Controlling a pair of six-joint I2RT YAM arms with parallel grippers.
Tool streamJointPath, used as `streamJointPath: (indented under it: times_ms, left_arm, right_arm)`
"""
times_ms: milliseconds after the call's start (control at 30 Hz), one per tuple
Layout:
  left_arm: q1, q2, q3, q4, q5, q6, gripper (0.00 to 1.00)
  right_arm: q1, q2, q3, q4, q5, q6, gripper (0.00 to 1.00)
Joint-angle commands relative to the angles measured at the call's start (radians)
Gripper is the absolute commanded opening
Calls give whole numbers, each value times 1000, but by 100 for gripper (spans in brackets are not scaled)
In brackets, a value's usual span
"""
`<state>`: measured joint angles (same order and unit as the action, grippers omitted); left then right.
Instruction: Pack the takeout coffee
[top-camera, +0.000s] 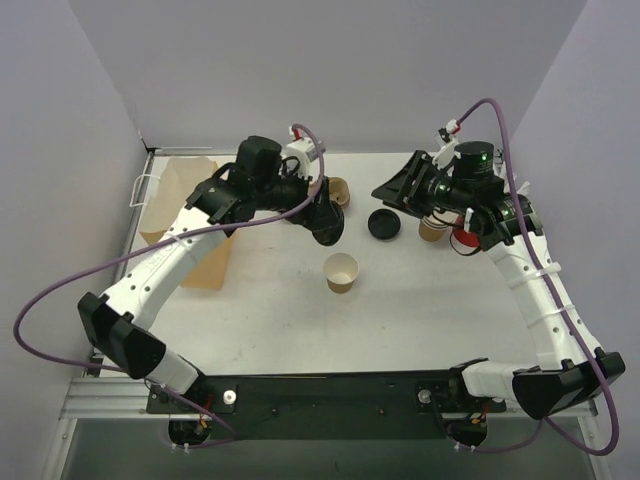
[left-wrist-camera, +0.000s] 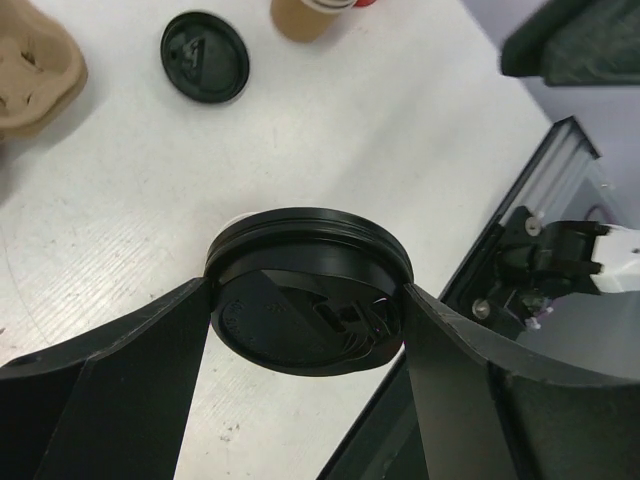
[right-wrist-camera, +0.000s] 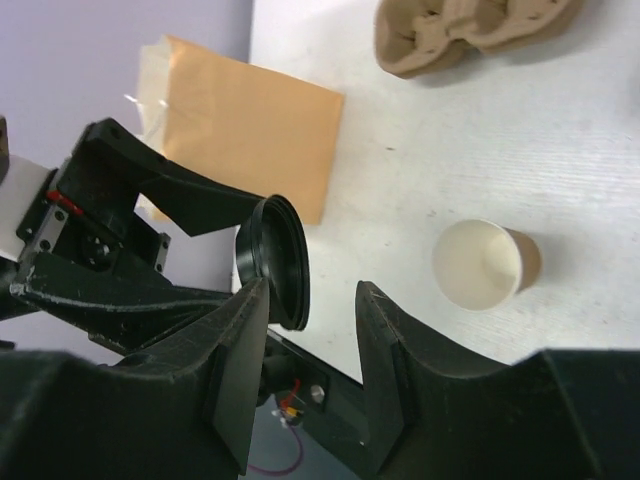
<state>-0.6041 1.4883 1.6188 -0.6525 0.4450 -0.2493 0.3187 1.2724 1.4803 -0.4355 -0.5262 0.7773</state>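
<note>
Left fingers (left-wrist-camera: 195, 320) are clamped on the rim of a black lid (left-wrist-camera: 300, 320), one finger on each side, and hold it in the air above the tabletop (top-camera: 420, 310); the right wrist view shows this lid tilted nearly on edge. Right fingers (right-wrist-camera: 240, 340) stand spread apart with nothing between them, hanging over the far right part of the tabletop and pointing toward the left arm. The takeout coffee is not yet put together: its paper cup (top-camera: 341, 272) stands upright and uncovered near the middle of the tabletop, on the near side of the held lid and not touching it, and its pale inside shows. A brown paper bag (top-camera: 180, 190) lies at the far left edge, partly under the left arm and well apart from the cup. A second black lid (top-camera: 384, 224) lies flat on the tabletop between the two arms, just beside a stack of tan cups (top-camera: 432, 229), and a red cup (top-camera: 464, 240) sits close to the right of that stack, partly hidden by the right arm. A moulded cup carrier (top-camera: 340, 190) rests at the far side, just beyond the left wrist.
</note>
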Motion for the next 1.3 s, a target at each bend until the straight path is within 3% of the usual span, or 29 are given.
streamJointPath:
  times_ms: [0, 133, 400, 1267]
  left_arm:
    - [-54, 113, 122, -170, -193, 35, 80]
    - [-127, 213, 210, -252, -313, 38, 80]
    - [-203, 378, 325, -360, -420, 31, 80]
    - [-286, 599, 478, -484, -522, 50, 80]
  right_arm:
    - [-10, -59, -69, -51, 91, -93, 36]
    - [-13, -82, -118, -60, 114, -115, 36]
    - [-23, -110, -176, -68, 134, -142, 36]
    - [-50, -145, -261, -68, 146, -165, 36]
